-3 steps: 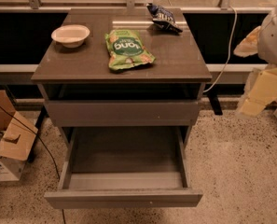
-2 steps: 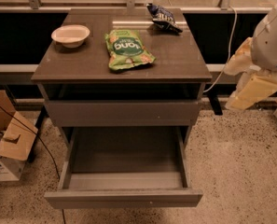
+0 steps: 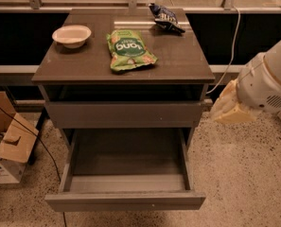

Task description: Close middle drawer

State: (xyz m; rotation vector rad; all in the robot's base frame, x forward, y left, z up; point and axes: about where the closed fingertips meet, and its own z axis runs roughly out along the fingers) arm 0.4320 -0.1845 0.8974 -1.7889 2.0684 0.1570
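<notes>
At mid-right of frame the gripper [image 3: 227,109] — its grip I cannot tell — hovers clear of the pulled-out middle drawer [image 3: 126,200], seemingly lining up a push.

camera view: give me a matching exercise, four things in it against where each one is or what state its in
Things:
1. bowl
2. green bag
3. middle drawer
4. gripper

Places or states:
A. in the air to the right of the cabinet, touching nothing
B. pulled far out, nothing visible inside
C. on the cabinet top, left side
D. on the cabinet top, near the centre

Pairs: 1-C, 2-D, 3-B, 4-A
</notes>
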